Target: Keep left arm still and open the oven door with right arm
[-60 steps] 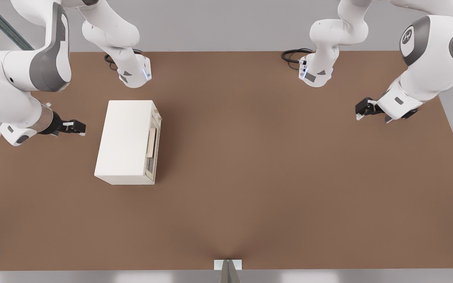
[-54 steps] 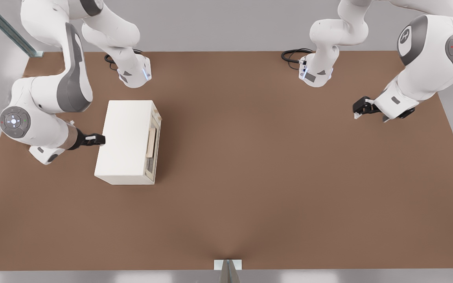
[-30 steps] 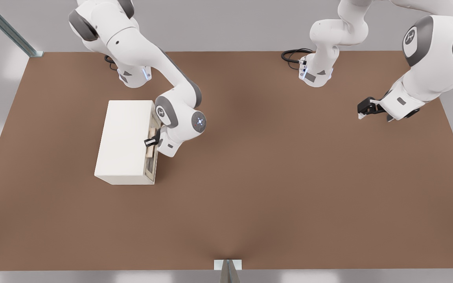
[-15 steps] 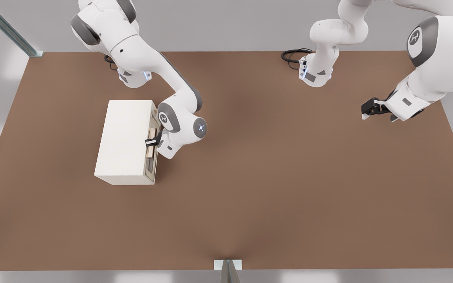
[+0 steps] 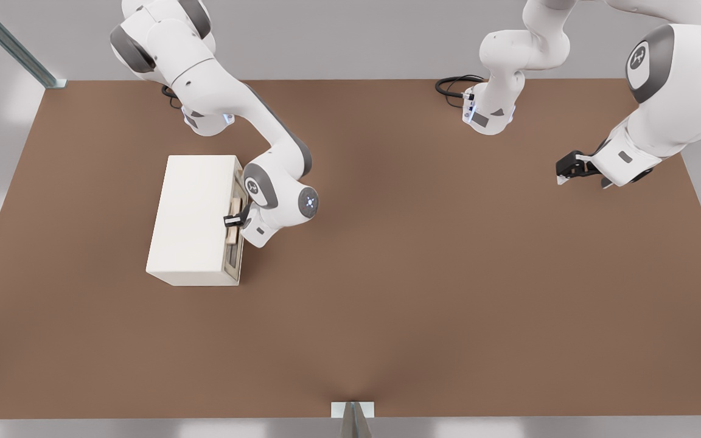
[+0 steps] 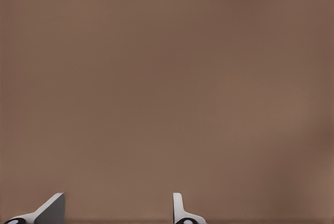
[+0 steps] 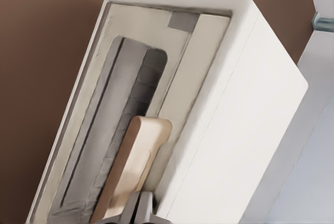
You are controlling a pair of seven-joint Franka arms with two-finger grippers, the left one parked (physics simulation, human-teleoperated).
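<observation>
A: Gripper (image 5: 233, 220) first. Where is it, and what's it doing?

B: It's at the oven's front face, right on the pale wooden handle (image 7: 131, 167), about midway along the bar. In the wrist view the fingers sit nearly shut at the handle's right edge, w/ the wood running away to their left. The tips show close together beside the handle, so I read it as not clamped on the handle, but that's a judgement, not a clear sight.

A: Which way does the handle run?

B: Its long axis lies along the oven door (image 7: 112, 125), parallel to the door's long edge. In the front view the bar runs near-to-far, on the oven's side facing the front view's right.

A: And the door itself?

B: Closed, flush w/ the frame, dark window (image 7: 115, 135) beside the handle. No gap shows.

A: The oven (image 5: 195, 219)?

B: Cream box on the brown table (image 5: 423, 292), toward the front view's left. The right arm (image 5: 253, 146) reaches in from its base at the far table edge, wrist just beside the door.

A: So the next pull?

B: Likely away from the oven face, toward the front view's right.
</observation>
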